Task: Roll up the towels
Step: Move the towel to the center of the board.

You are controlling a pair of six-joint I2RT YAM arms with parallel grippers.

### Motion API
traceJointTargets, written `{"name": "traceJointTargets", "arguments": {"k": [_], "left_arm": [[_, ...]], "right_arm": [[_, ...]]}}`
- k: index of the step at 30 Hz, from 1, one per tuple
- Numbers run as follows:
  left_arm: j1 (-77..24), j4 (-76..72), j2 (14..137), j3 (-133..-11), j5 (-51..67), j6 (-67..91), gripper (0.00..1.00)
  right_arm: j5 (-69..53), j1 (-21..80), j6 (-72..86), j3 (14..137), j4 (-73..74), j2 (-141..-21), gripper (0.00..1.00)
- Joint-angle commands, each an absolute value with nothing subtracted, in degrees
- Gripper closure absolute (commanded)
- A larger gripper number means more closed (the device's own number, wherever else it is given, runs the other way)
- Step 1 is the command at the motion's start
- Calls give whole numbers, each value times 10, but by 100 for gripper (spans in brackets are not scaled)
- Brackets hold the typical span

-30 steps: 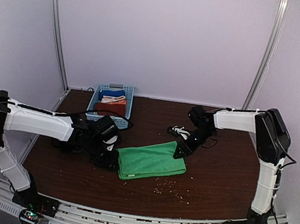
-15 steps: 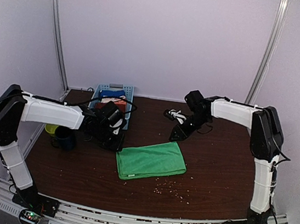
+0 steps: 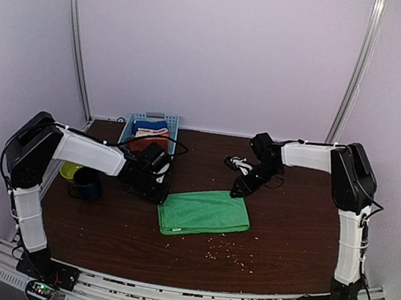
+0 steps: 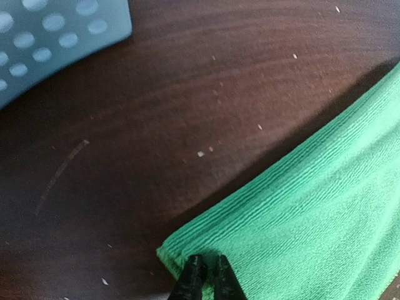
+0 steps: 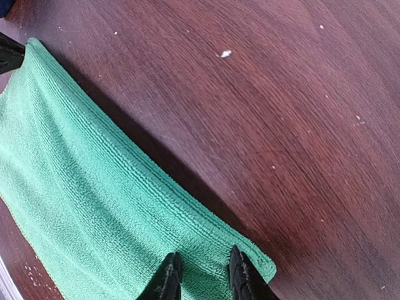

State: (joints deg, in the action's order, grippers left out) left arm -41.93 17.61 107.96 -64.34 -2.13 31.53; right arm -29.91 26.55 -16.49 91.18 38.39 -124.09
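Dark wood table [image 3: 292,240], crumbs [image 3: 227,253] scattered toward the near edge. Green towel [image 3: 205,213] lies flat mid-table. Left gripper [image 4: 205,270] sits at its far-left corner, fingers pressed together on the hem; cannot tell if cloth is caught. Right gripper [image 5: 204,275] is over the far-right corner, fingers spread, tips just inside the edge. At back-left, rust towel [image 3: 141,143] rests in 1 blue basket [image 3: 153,116].

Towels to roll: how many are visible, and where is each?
2. The green towel lies folded on the table; the rust towel sits in the blue basket at the back left. More may be hidden there.
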Motion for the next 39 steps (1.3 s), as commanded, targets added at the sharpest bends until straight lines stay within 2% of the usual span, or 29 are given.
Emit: {"name": "traceJointTargets", "arguments": {"k": [1,7,11,14,16,18,22,27,32,39], "left_arm": [[-408,200,1083,-658,-85,292,85],[-441,162,1019,-696,-25,224,73],[-497,164,998,-707,-22,203,72],[-527,171,999,-703,-17,216,72],[-540,170,1002,-693,-7,231,73],[-547,170,1012,-684,-1,244,74],[-549,161,1035,-665,6,273,74],[-547,176,1071,-678,8,301,74],[-535,187,1087,-676,3,315,76],[-500,192,1124,-707,7,295,77]], "right_arm": [[-220,247,-153,864,408,-1235,71],[-227,241,-152,793,433,-1178,71],[-269,241,-187,729,475,-1108,70],[-337,243,-261,734,552,-1062,68],[-328,234,-264,737,544,-1026,65],[-296,225,-263,749,517,-1005,56],[-246,219,-279,786,500,-1034,54],[-249,219,-281,819,488,-1109,54],[-263,219,-287,810,486,-1143,59],[-281,219,-296,741,485,-1119,67]]}}
